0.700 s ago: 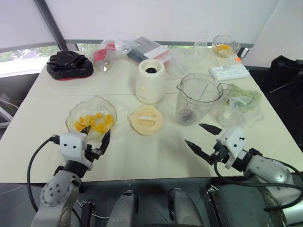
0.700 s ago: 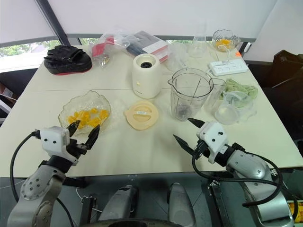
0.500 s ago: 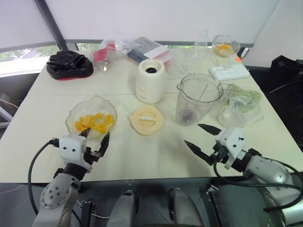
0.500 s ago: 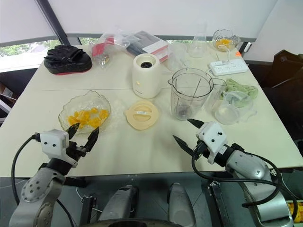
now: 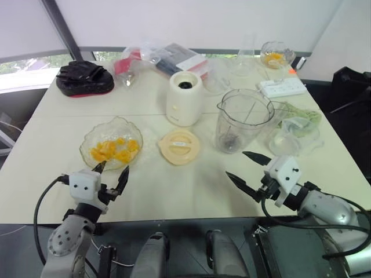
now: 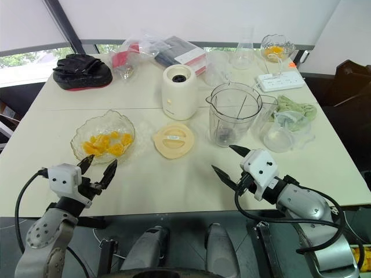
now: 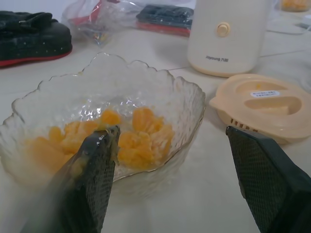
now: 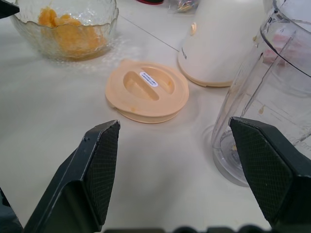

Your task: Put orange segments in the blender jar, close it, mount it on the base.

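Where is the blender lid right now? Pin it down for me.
In the left eye view the cream lid lies flat on the table, between the glass bowl of orange segments and the blender jar, just in front of the base.

Left gripper (image 5: 110,174) lower, nearer table edge

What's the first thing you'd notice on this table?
Probably the bright orange segments in a glass bowl near the table's left front, just ahead of the open left gripper. Then the tall clear blender jar, standing empty right of the cream base, with a flat cream lid in front.
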You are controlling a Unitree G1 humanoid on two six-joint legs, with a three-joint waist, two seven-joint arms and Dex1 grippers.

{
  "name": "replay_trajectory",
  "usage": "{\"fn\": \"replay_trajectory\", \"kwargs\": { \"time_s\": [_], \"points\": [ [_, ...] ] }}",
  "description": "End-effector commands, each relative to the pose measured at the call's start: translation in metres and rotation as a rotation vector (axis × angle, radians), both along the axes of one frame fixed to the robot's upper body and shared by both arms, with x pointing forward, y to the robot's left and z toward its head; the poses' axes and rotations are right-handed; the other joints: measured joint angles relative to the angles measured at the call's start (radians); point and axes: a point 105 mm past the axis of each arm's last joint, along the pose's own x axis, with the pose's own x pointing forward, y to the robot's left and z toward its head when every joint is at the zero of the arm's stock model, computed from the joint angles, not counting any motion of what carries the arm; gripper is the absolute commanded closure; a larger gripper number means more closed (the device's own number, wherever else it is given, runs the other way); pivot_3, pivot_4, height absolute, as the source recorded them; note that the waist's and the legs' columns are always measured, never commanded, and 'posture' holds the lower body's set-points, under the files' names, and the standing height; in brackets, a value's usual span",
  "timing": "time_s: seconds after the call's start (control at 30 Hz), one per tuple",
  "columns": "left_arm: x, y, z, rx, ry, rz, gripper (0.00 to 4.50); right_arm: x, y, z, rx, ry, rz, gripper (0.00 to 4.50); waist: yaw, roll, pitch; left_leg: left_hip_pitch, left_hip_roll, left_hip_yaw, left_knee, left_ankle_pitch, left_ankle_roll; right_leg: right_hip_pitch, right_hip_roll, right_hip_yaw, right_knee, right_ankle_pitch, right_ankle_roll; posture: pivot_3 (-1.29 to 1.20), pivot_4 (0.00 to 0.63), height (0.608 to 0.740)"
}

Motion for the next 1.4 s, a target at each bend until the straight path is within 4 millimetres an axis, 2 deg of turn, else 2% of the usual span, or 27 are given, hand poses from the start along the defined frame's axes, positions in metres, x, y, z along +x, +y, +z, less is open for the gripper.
{"fn": "replay_trajectory", "kwargs": {
  "time_s": [0.03,0.47,0.7,0.77,0.87,0.97,1.03,1.13,1.27,1.33,1.4],
  "points": [
    [-0.003,0.005,0.006,0.018,-0.034,0.008,0.86,0.0,0.002,0.008,0.001,-0.045,0.007,0.76,0.0,0.0,0.0,0.0,0.0,0.0,0.0,0.0,0.0,0.0,0.0,0.0,0.0,0.0,0.0,0.0,0.15,0.74],
    [-0.004,0.011,-0.003,0.03,-0.029,0.006,0.86,0.002,0.006,0.006,0.021,-0.045,-0.002,0.76,0.0,0.0,0.0,0.0,0.0,0.0,0.0,0.0,0.0,0.0,0.0,0.0,0.001,0.0,0.0,0.0,0.15,0.74],
    [0.008,0.033,-0.004,0.058,-0.035,0.017,0.86,0.006,0.006,0.006,0.026,-0.046,-0.009,0.76,-0.001,0.0,-0.001,0.001,0.0,0.0,0.0,0.0,0.0,0.0,0.0,0.0,0.002,0.001,-0.001,0.0,0.15,0.74],
    [0.015,0.04,0.005,0.073,-0.048,0.009,0.86,0.008,0.007,0.006,0.03,-0.05,-0.011,0.76,-0.001,0.0,-0.001,0.001,0.0,0.0,0.001,0.0,0.0,0.0,0.0,0.0,0.002,0.001,-0.001,0.0,0.15,0.74],
    [0.031,0.044,0.038,0.108,-0.109,-0.016,0.86,0.012,0.01,0.006,0.043,-0.056,-0.01,0.76,0.0,0.0,-0.001,0.001,0.0,0.0,0.001,0.0,0.0,0.0,0.0,0.0,0.003,0.001,-0.001,0.0,0.15,0.74],
    [0.044,0.046,0.062,0.124,-0.125,-0.039,0.86,0.015,0.014,0.005,0.052,-0.059,-0.004,0.76,-0.002,-0.001,-0.002,0.002,0.0,0.0,0.002,0.0,0.0,0.0,0.0,-0.001,0.005,0.001,-0.001,0.0,0.15,0.74],
    [0.055,0.043,0.079,0.187,-0.088,-0.134,0.86,0.018,0.017,0.005,0.06,-0.064,0.003,0.76,-0.003,-0.001,-0.001,0.002,0.0,0.0,0.002,0.0,0.0,0.0,0.0,0.0,0.005,0.002,-0.001,0.0,0.15,0.74],
    [0.075,0.049,0.099,0.235,0.018,-0.218,0.86,0.023,0.022,0.005,0.073,-0.071,0.007,0.76,-0.005,-0.002,-0.001,0.002,0.0,-0.001,0.002,0.0,0.0,0.0,0.001,-0.001,0.007,0.002,-0.001,0.0,0.15,0.74],
    [0.104,0.057,0.128,0.319,0.171,-0.204,0.86,0.027,0.026,0.003,0.083,-0.079,0.009,0.76,-0.009,-0.002,-0.001,0.003,0.0,0.0,0.001,0.0,0.0,0.0,0.001,-0.001,0.008,0.001,-0.001,0.0,0.15,0.74],
    [0.114,0.047,0.142,0.318,0.234,-0.204,0.86,0.028,0.027,0.002,0.086,-0.084,0.009,0.76,-0.008,-0.002,-0.001,0.003,0.0,-0.001,0.001,0.001,0.001,0.0,0.002,0.0,0.008,0.003,0.003,0.0,0.15,0.74],
    [0.12,0.041,0.148,0.316,0.305,-0.17,0.86,0.03,0.028,0.0,0.089,-0.089,0.005,0.76,-0.009,-0.002,-0.001,0.003,0.0,-0.001,0.001,0.0,0.0,0.0,0.002,0.0,0.008,0.003,0.005,0.0,0.15,0.74]
  ]
}}
